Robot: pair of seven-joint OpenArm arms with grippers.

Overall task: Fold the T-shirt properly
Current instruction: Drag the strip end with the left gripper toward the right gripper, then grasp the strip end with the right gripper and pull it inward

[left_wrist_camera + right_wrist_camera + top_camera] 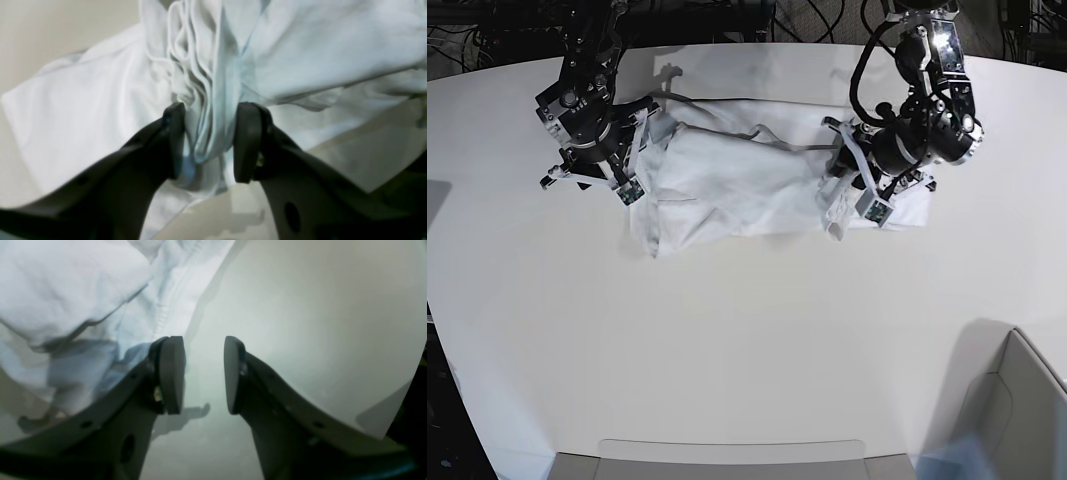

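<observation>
The white T-shirt [727, 185] lies wrinkled and stretched sideways on the white table [727, 340], between the two arms. My left gripper [208, 133] is part open around a bunched fold of the T-shirt [83, 100], at its right end in the base view [852, 190]. My right gripper [204, 373] is open and empty, with bare tabletop between its fingers. The T-shirt's hemmed edge [66, 283] lies just beside its left finger [171, 373]. In the base view this gripper [632, 170] is at the shirt's left end.
A grey bin [1017, 420] stands at the front right corner. A grey tray edge [727, 460] runs along the table's front. Dark cables and frames [727, 15] lie behind the table's back edge.
</observation>
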